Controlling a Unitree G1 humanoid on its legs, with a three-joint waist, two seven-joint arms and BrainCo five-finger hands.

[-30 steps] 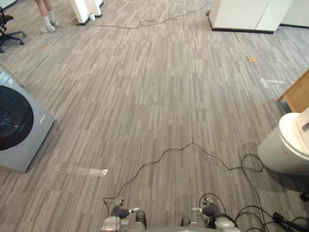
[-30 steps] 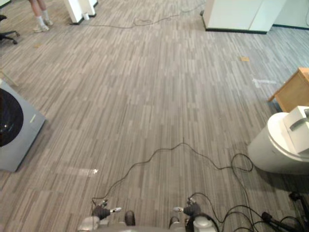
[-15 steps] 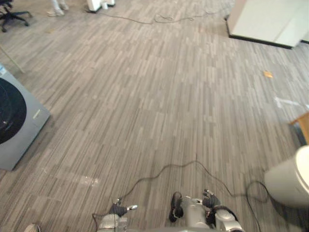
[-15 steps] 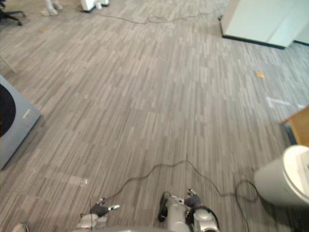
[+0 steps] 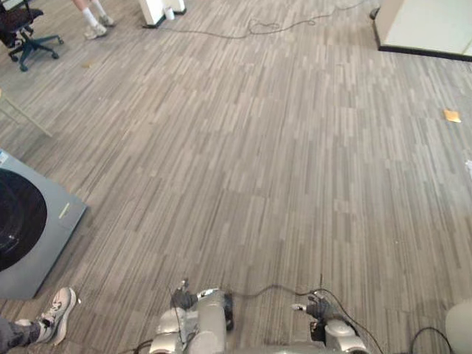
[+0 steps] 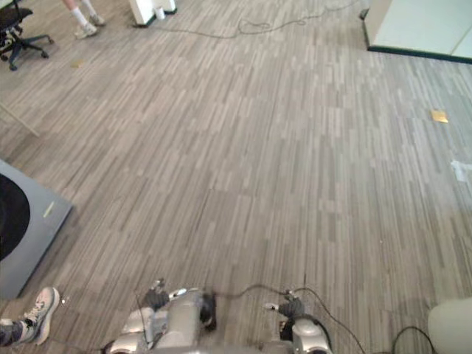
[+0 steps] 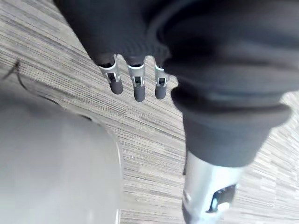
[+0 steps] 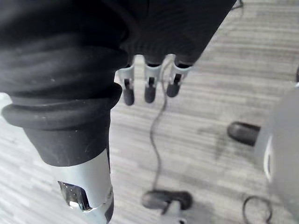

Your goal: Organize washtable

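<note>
1. Left eye view: bare floor (image 5: 280, 147) lies ahead. A washing machine (image 5: 29, 228) stands well out beyond my left robot hand, with a person's shoe (image 5: 57, 310) beside the machine.
2. Right eye view: same scene. I cannot tell where the washtable stands, so its weight, slickness and hold points go unjudged.
3. Left wrist view: left robot hand (image 7: 138, 88) hangs above the floor, fingers straight, empty.
4. Right wrist view: right robot hand (image 8: 149, 91) hangs likewise, fingers relaxed, holding nothing.

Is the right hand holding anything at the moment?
No, the right hand hangs above the floor with its fingers straight and nothing in them.
</note>
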